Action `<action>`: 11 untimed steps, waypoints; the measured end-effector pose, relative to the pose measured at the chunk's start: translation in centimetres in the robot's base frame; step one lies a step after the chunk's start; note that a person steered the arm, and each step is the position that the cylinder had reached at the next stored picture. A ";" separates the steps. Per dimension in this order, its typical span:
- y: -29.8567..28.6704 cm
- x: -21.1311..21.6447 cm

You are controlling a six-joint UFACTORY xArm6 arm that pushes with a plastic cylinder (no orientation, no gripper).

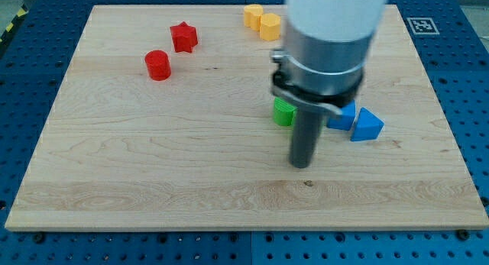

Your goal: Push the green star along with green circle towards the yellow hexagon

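My tip [302, 165] rests on the wooden board [153, 158], just below and to the right of a green block [283, 111]. Most of this green block shows, and it is a cylinder. A second green block shows only in part, mostly hidden behind the arm. Two yellow blocks stand near the view's top: one [253, 15] at the left and a hexagon-like one [270, 26] touching it at the right. They lie well above the green blocks.
A red star [183, 37] and a red cylinder [157, 64] stand at the upper left. A blue block [343, 117] and a blue triangle [367, 125] sit right of the rod. The arm's grey body [325, 43] hides the board's upper middle.
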State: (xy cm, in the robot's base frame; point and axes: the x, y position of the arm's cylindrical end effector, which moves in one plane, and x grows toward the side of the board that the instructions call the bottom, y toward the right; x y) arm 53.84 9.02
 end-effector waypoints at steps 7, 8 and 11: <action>-8.3 -8.6; -8.9 -9.7; -3.4 -13.1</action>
